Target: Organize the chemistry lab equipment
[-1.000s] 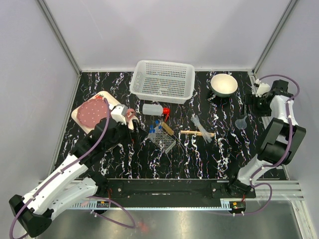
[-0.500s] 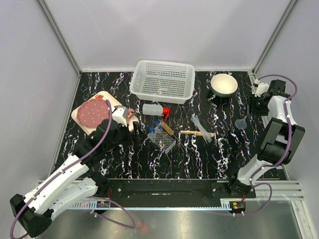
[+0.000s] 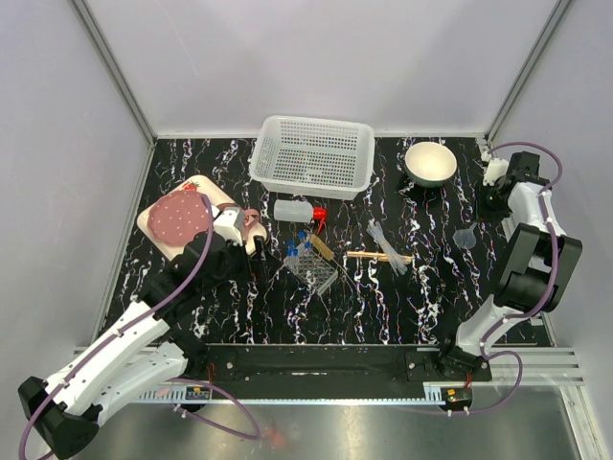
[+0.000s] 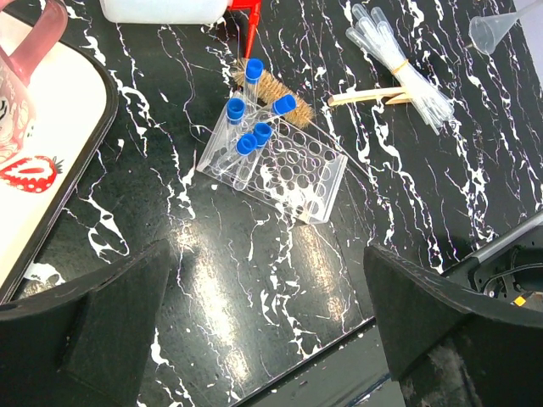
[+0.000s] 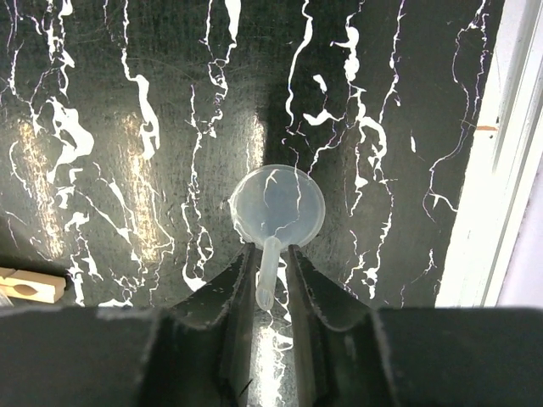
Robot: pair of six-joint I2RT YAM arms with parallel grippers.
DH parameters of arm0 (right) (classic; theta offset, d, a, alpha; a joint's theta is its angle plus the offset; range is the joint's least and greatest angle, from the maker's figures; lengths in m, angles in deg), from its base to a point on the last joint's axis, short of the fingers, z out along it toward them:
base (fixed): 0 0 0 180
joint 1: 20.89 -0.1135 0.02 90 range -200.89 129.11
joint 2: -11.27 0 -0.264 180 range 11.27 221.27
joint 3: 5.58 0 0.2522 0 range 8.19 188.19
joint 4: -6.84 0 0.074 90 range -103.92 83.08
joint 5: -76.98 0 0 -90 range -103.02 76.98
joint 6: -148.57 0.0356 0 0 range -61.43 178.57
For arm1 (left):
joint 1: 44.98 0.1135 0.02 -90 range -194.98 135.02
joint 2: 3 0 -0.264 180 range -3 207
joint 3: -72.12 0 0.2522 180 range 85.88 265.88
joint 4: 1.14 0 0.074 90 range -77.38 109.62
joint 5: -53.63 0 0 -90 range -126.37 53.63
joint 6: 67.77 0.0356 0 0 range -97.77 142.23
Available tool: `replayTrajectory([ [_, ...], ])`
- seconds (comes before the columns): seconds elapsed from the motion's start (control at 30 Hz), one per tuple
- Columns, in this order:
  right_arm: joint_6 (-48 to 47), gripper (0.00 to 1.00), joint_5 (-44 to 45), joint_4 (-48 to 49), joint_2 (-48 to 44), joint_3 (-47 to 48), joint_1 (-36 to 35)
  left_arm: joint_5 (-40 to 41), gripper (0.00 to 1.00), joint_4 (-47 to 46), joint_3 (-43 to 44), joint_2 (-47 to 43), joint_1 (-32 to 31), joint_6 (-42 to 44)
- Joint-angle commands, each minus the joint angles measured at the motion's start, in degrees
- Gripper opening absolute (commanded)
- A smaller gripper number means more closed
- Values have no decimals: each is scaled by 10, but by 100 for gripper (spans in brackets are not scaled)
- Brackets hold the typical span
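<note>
The small clear funnel [image 5: 277, 202] rests on the black marbled surface [image 5: 110, 68] just ahead of the right tool [image 5: 270, 254], its thin stem reaching back into the narrow slot between the two fingers [image 5: 229, 288]. The fingers stand close on either side of the stem, but I cannot tell whether they press it. The left tool [image 4: 267, 263] is spread wide above the surface, the tube rack [image 4: 288, 174] just beyond its fingertips.
</note>
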Motion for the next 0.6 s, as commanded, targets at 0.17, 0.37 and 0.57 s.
replayTrajectory([
  [0.17,-5,14,23,27,10,9,-16,12,99,-12,-1,-10,3,-4],
  [0.37,-11,21,25,15,-18,-4,-20,12,99,-10,0,-10,3,-2],
  [0.57,-20,32,30,4,-35,-11,-20,12,99,-12,4,-4,3,2],
])
